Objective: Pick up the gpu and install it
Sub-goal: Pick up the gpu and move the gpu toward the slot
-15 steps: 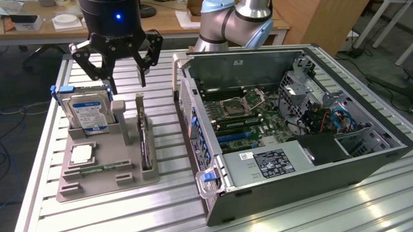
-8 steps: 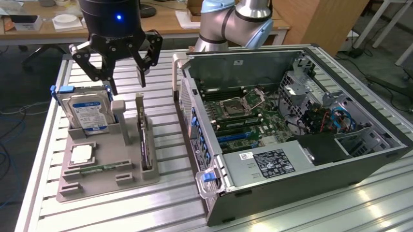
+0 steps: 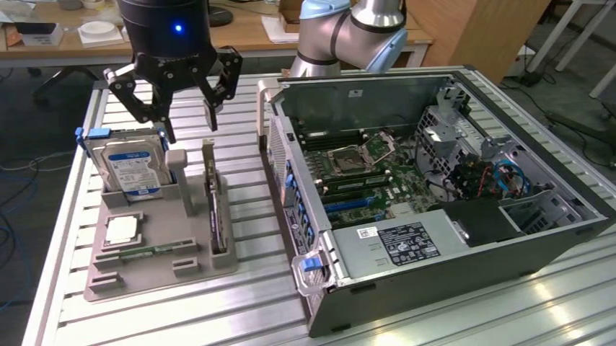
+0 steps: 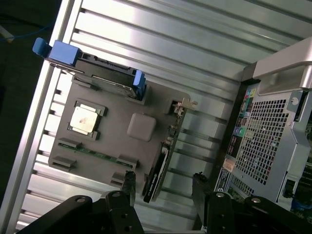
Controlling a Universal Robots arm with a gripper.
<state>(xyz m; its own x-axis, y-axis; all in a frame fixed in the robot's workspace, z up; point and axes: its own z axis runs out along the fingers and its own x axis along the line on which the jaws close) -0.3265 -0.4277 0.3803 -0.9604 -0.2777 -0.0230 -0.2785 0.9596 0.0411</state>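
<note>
The gpu [image 3: 213, 209] [image 4: 163, 161] stands on edge, a thin dark strip, in a slot along the edge of the holder [image 3: 159, 249] [image 4: 114, 148] that faces the case [image 3: 452, 238] [image 4: 273, 136]. Its metal bracket end points to the holder's far corner in the exterior view. The gripper [image 3: 189, 124] [image 4: 163, 191] hangs above the holder with its jaws spread wide and nothing between them. In the wrist view two fingers [image 4: 129, 187] stand one to each side of the card's near end, above it and apart from it. On the same holder, the drive [image 3: 130, 162] [image 4: 105, 78] with its blue rails stands upright at the far edge, a square chip [image 3: 122, 229] [image 4: 85, 119] lies flat near the left edge, and a green memory stick [image 3: 144, 252] [image 4: 92, 152] lies along the near edge. The holder sits by the table [image 3: 241, 310] [image 4: 170, 39] edge on the exterior view's left. The case lies just beside it towards the exterior view's right, its side open and the motherboard [image 3: 356, 166] showing.
</note>
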